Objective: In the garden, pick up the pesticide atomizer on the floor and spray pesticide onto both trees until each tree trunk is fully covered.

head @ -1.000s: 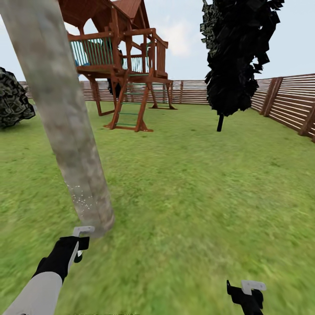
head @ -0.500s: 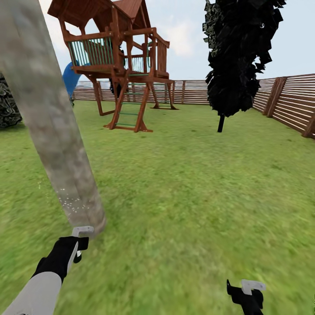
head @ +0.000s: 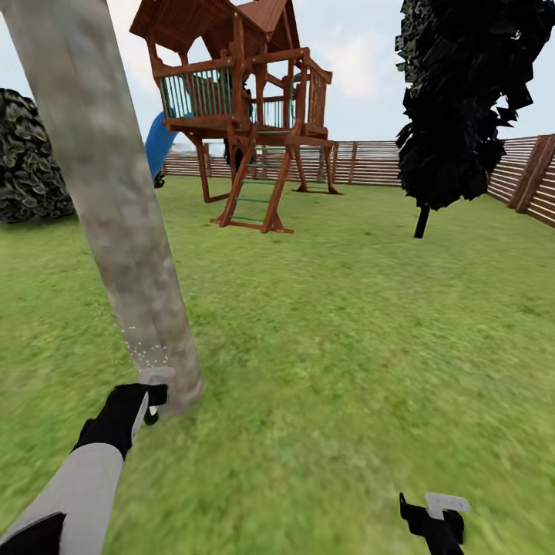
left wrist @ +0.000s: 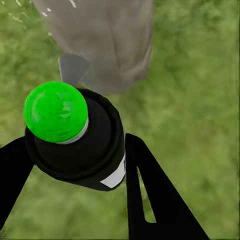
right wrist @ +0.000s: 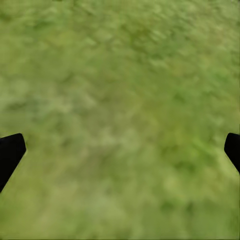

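The whole head view has slid to the right since half a second ago, so the camera has turned; the playhouse [head: 243,116], the dark tree [head: 470,100] by the fence [head: 532,181] and the bush [head: 31,158] all sit further right in the picture, and more of the bush and the blue slide [head: 159,142] now shows. That is the view shifting, not the things.

The left gripper [head: 150,393] is clamped on the atomizer [left wrist: 80,137], a dark bottle with a white band; in the left wrist view its tip glows green and the two black fingers [left wrist: 150,195] press against its sides. Compared with the earlier picture, the gripper stands closer to the tree trunk [head: 116,200]: its pale upper finger now overlaps the trunk's foot in the head view, where before it lay a little lower across it. A scatter of pale specks sits on the bark just above the gripper, as it did before. In the left wrist view the trunk rises from the lawn [head: 347,331] just beyond the bottle's tip.

The right gripper [head: 435,516] hangs low over the grass, well apart from the trunk, in the same corner of the view as earlier. Its black fingertips [right wrist: 11,152] stand wide apart at the edges of the right wrist view, nothing between them but grass.
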Robot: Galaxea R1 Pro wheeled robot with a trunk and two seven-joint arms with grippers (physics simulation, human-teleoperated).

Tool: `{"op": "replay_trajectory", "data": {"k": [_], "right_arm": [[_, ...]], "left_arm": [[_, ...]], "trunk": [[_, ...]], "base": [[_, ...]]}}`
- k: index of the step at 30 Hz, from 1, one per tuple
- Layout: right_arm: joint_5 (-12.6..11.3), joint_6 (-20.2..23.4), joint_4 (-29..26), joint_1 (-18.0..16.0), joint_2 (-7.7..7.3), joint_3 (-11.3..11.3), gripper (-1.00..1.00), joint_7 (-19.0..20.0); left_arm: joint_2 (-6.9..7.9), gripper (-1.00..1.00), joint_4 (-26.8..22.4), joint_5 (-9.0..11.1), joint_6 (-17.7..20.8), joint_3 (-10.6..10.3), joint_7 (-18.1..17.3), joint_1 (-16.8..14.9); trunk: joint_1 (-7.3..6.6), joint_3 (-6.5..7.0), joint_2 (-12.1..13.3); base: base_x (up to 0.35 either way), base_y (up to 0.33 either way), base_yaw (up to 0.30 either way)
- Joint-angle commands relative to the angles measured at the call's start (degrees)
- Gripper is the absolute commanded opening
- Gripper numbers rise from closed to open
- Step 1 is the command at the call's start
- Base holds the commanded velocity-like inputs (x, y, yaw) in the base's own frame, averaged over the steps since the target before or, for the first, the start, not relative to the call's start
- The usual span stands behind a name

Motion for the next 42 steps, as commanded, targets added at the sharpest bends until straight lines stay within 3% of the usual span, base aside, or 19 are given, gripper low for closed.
{"op": "replay_trajectory", "data": {"k": [1, 3, 6, 9, 12, 18, 24, 32, 42], "right_arm": [[-0.3, -0.1, 0.0, 0.0, -0.03, 0.5, 1.00, -0.3], [-0.3, -0.1, 0.0, 0.0, -0.02, 0.5, 1.00, -0.3], [-0.3, -0.1, 0.0, 0.0, 0.01, 0.5, 1.00, -0.3], [-0.3, -0.1, 0.0, 0.0, -0.02, 0.5, 1.00, -0.3], [-0.3, -0.1, 0.1, 0.0, -0.19, 0.5, 1.00, -0.3], [-0.3, -0.1, 0.0, 0.0, -0.51, 0.5, 1.00, -0.4], [-0.3, -0.1, 0.0, 0.0, -0.50, 0.5, 1.00, -0.4], [-0.3, -0.1, 0.0, 0.0, -0.50, 0.5, 1.00, -0.3], [-0.3, -0.1, 0.0, 0.0, -0.57, 0.5, 1.00, -0.3]], "left_arm": [[-0.04, -1.00, 0.0, -0.6, 0.4, 0.2, -0.3, -1.0], [-0.01, -1.00, 0.0, -0.6, 3.0, 0.1, -0.4, -4.0], [0.50, -1.00, -0.3, -0.6, 3.8, 0.0, -0.6, -5.7], [0.89, -1.00, -4.6, -0.5, 8.0, 0.1, -0.9, -7.7], [0.77, -1.00, -7.3, -0.6, 9.8, 0.0, -1.0, -9.0], [0.17, -1.00, -7.7, -0.7, 9.9, -0.3, -1.0, -8.3], [0.88, -1.00, -7.6, -1.2, 9.8, -0.3, -0.7, -8.0], [0.68, -1.00, -7.2, -1.3, 9.7, -0.4, -0.4, -7.9], [0.49, -1.00, -6.9, -1.4, 9.7, -0.5, -0.4, -6.3]], "trunk": [[-0.01, -0.07, 0.0], [-0.01, -0.07, 0.0], [-0.01, -0.07, 0.0], [-0.01, -0.07, 0.0], [-0.01, -0.07, 0.0], [-0.01, -0.07, 0.0], [-0.01, -0.07, 0.0], [-0.01, -0.07, 0.0], [-0.01, -0.07, 0.0]], "base": [[0.000, 0.000, 0.278], [0.000, 0.000, 0.278], [0.000, 0.000, 0.278], [0.000, 0.000, 0.099], [0.000, 0.000, 0.010], [0.061, -0.038, 0.000], [0.235, -0.165, 0.094], [0.066, -0.258, 0.256], [0.117, -0.267, 0.010]]}}
